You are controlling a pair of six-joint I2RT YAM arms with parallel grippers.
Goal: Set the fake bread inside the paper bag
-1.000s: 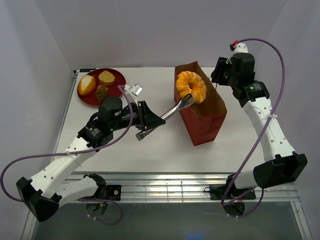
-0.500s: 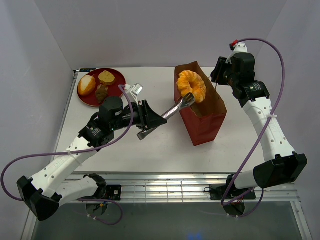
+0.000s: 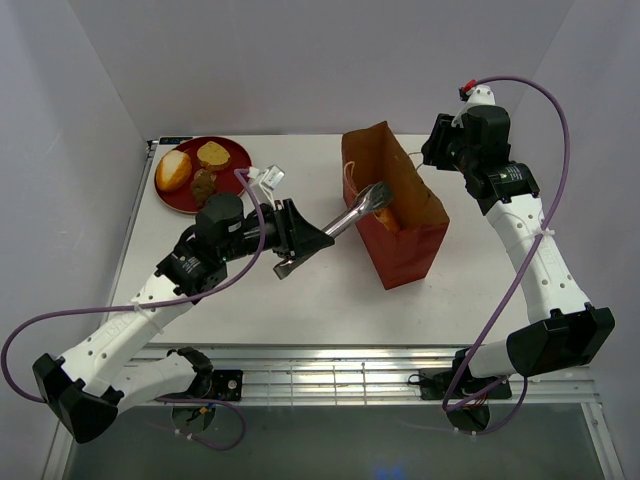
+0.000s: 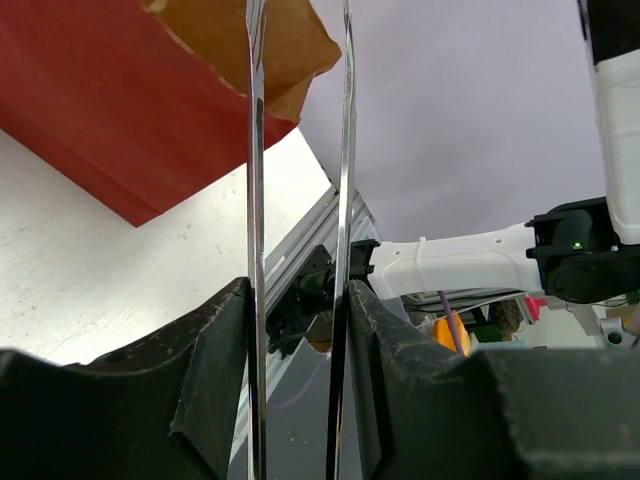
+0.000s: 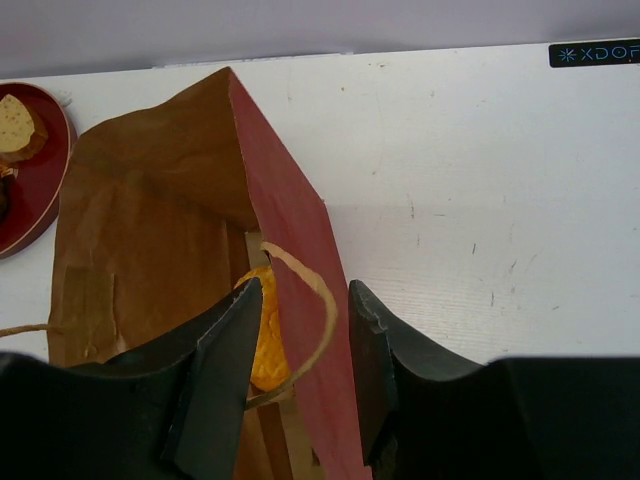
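Observation:
The paper bag (image 3: 405,245) stands right of centre, mouth open; it also shows in the right wrist view (image 5: 150,230). The orange ridged bun (image 3: 388,214) lies inside it, also seen in the right wrist view (image 5: 262,335). My left gripper (image 3: 300,240) is shut on metal tongs (image 3: 350,215); their empty tips hang over the bag's mouth, arms (image 4: 256,150) apart. My right gripper (image 3: 432,155) is part open beside the bag, both fingers outside. The golden roll (image 3: 173,170), yellow-brown piece (image 3: 213,155) and dark brown piece (image 3: 203,185) lie on the plate.
The round red plate (image 3: 190,203) sits at the far left corner of the white table; its edge shows in the right wrist view (image 5: 40,215). A pale string handle (image 5: 325,320) loops between my right fingers. Grey walls close in on three sides.
The orange bun has left the tongs and dropped into the bag. The bag's mouth has shifted left and opened wider. Both arms have stayed nearly still.

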